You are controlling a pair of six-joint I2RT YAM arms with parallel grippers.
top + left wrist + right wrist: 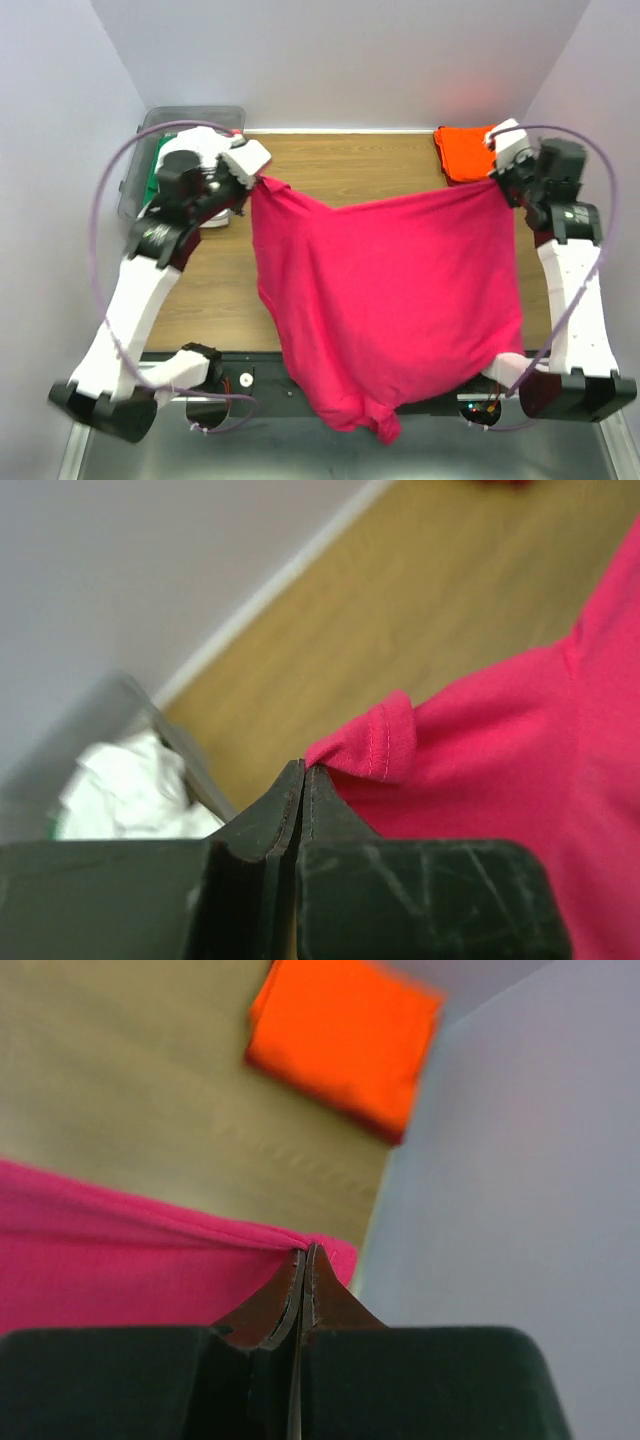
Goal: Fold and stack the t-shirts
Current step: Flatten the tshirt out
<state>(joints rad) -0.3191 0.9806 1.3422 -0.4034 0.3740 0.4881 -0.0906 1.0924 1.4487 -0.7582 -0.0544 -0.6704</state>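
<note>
A magenta-pink t-shirt hangs spread between both arms above the wooden table, its lower part draping past the near edge. My left gripper is shut on the shirt's upper left corner; in the left wrist view the hem bunches at the gripper. On the other side my right gripper is shut on the upper right corner, where the cloth edge runs into the gripper. A folded orange-red t-shirt lies at the far right corner, also seen from the right wrist.
A clear grey plastic bin stands on the far left corner of the table, holding white cloth and a bit of green. Walls close in on both sides and behind. Bare wood shows along the far part of the table.
</note>
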